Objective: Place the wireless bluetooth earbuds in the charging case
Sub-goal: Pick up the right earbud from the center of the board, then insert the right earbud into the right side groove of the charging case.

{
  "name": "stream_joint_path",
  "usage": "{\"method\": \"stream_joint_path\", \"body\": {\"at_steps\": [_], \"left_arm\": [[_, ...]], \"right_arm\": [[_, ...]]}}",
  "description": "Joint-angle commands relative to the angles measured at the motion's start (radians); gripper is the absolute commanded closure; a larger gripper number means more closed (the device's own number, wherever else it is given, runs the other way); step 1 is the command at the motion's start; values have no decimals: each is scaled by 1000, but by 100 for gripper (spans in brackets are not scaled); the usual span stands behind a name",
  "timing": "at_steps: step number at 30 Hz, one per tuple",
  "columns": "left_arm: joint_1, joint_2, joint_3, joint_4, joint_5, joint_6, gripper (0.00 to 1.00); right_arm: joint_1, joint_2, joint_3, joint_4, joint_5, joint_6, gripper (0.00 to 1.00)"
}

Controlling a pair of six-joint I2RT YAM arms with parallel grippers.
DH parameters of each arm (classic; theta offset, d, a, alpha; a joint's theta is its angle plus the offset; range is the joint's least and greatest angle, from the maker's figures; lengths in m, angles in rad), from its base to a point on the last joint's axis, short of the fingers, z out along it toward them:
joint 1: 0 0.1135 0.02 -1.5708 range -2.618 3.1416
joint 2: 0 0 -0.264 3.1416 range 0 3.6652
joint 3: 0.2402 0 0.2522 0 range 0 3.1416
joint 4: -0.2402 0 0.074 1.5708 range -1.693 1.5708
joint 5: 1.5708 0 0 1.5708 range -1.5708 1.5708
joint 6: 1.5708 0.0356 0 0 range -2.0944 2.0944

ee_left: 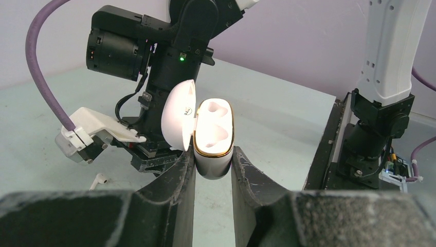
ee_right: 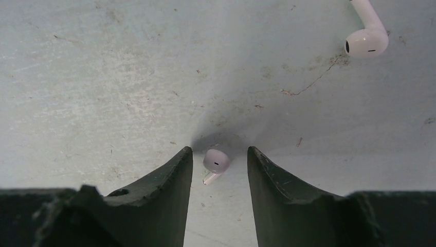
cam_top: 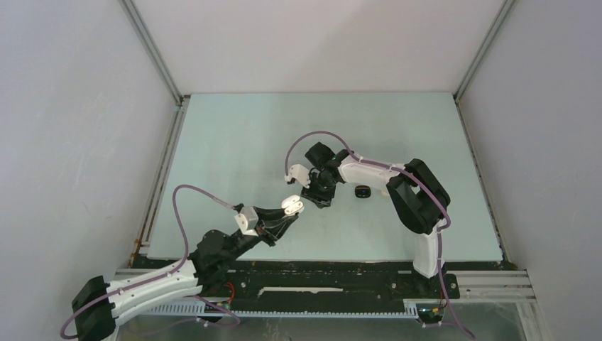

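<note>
Clenching the white charging case [ee_left: 213, 135] by its lower body, the left end effector [ee_left: 213, 162] holds it well above the surface [cam_top: 234, 142]. The lid [ee_left: 179, 116] is swung open to the left and two moulded wells are exposed inside the gold rim. Only the left wrist view shows this detail; from above the case is a pale blob.

The right wrist view shows the right end effector [ee_right: 218, 160] down at the surface with its jaws apart. The near earbud [ee_right: 216, 162], white, lies between the fingers [ee_right: 169, 195] with a gap on either side, so it is not grasped. The far earbud [ee_right: 366, 36], also white, lies well apart toward the upper right of that view.

The left wrist view catches a lone earbud [ee_left: 98, 180] lying on the surface beside the right arm's wrist (which of the two it is cannot be told).

The top view is too coarse to resolve any earbud. It does show the two end effectors close together near the middle of the surface. It also shows a small black case [cam_top: 363, 192] lying just to the right of them, which neither wrist camera shows.
</note>
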Motion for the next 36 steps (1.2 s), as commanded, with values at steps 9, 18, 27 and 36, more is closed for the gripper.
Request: {"method": "stream_joint_path", "body": {"at_steps": [9, 18, 27, 36], "left_arm": [[-5, 10, -143, 43, -13, 23, 100], [-5, 20, -142, 47, -13, 23, 100], [-5, 76, -105, 53, -43, 22, 100], [-5, 402, 71, 253, -246, -8, 100]], "right_arm": [[-3, 9, 23, -43, 11, 13, 55], [-10, 2, 22, -54, 8, 18, 71], [-79, -218, 21, -52, -2, 92, 100], [-178, -575, -19, 78, -12, 190, 100]]}}
